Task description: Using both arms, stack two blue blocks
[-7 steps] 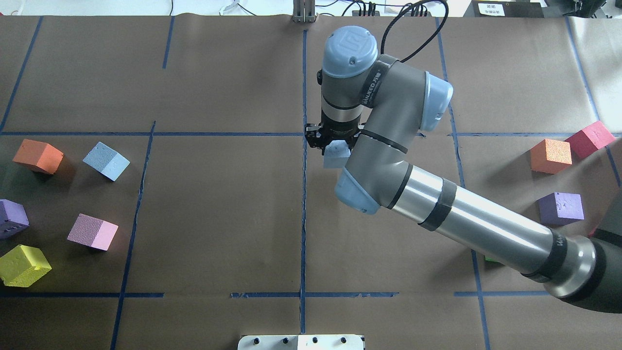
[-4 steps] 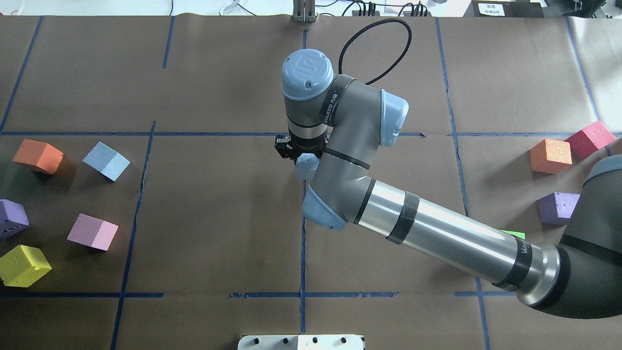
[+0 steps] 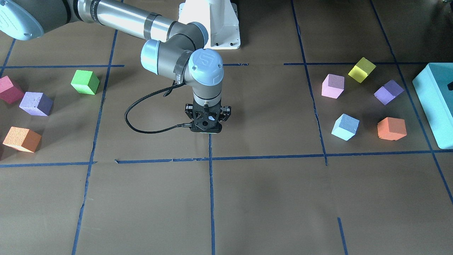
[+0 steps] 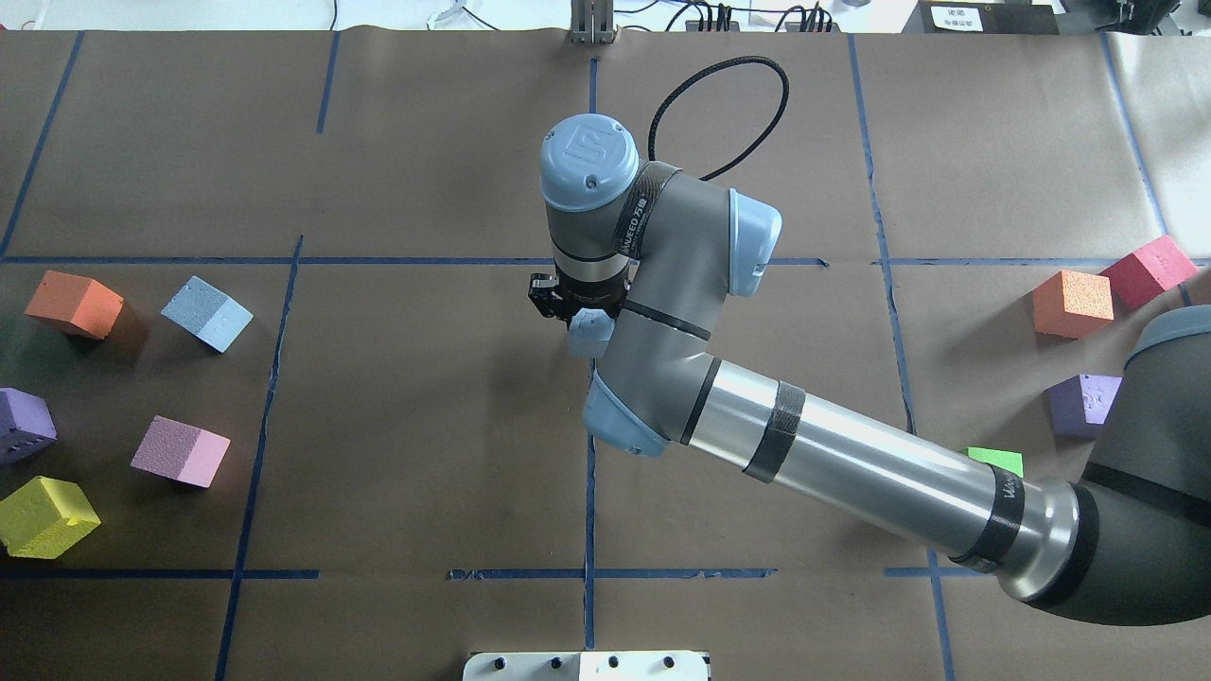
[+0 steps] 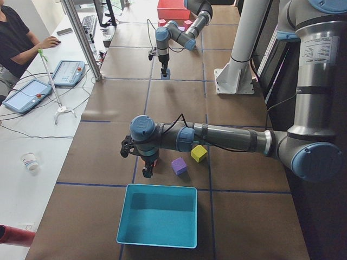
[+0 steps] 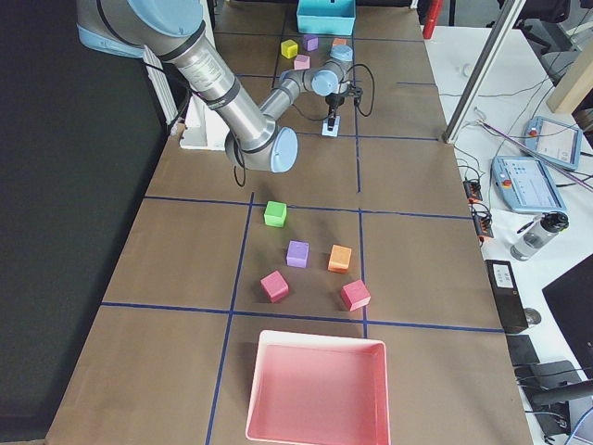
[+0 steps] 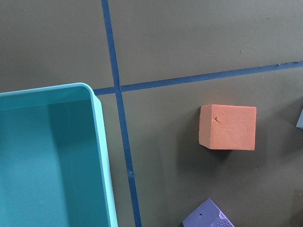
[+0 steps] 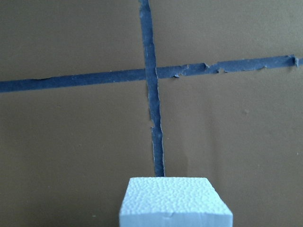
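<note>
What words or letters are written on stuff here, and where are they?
"UR": raised logo on the blue cap of the right arm.
White writing on its black band: too blurred to read.
White paper label, top right of the overhead view: too small to read.

Observed left fingers (image 5: 146, 171) pointing down over bench (image 5: 97, 157); grip state not determinable. Noted teal box (image 5: 159, 215) just nearside of them, purple cube (image 5: 179, 166) beside them robot-side, yellow cube (image 5: 199, 153) beyond. Recorded right fingers (image 5: 164, 70) far off, at blue block (image 5: 165, 76).
</note>
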`<state>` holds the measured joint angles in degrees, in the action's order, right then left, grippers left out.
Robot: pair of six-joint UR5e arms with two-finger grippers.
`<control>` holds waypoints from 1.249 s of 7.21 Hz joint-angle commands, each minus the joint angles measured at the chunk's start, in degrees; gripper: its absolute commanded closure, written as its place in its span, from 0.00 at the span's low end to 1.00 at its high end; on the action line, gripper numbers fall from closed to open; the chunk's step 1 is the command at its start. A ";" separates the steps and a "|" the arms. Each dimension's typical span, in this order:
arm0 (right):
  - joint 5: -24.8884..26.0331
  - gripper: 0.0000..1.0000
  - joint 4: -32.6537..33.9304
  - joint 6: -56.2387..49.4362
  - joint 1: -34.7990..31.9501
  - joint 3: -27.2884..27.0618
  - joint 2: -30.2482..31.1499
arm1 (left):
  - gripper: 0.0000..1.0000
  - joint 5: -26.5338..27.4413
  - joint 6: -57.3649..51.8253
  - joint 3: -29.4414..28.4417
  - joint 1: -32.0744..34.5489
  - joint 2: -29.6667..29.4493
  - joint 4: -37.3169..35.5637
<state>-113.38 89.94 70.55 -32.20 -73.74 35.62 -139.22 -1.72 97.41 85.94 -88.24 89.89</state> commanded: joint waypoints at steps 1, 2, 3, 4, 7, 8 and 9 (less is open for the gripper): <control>0.00 0.57 -0.03 -0.50 0.12 0.18 0.07 | 0.00 0.00 -0.04 -0.02 -0.07 0.00 -0.06; 0.00 0.33 -0.11 -0.68 0.39 0.18 0.15 | 0.00 0.00 -0.04 0.06 0.01 0.00 0.02; 0.17 0.21 -0.11 -0.68 0.56 0.18 0.15 | 0.00 0.00 -0.04 0.06 0.01 0.00 -0.06; 0.18 0.16 -0.11 -0.68 0.65 0.18 0.15 | 0.00 0.00 -0.04 -0.11 -0.07 0.00 -0.06; 0.18 0.01 -0.64 -0.59 0.56 0.18 0.07 | 0.00 0.00 0.05 -0.11 -0.07 0.00 -0.06; 0.09 0.01 -2.12 -0.50 0.04 -0.43 0.07 | 0.00 0.00 0.14 0.32 -0.16 -0.43 0.02; -0.09 0.00 -1.96 -0.50 -0.66 -1.05 -0.02 | 0.00 0.09 1.10 0.76 -1.12 -1.57 0.02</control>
<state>-113.30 88.36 70.01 -32.16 -74.13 35.66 -139.20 -1.38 97.70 85.58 -88.83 89.88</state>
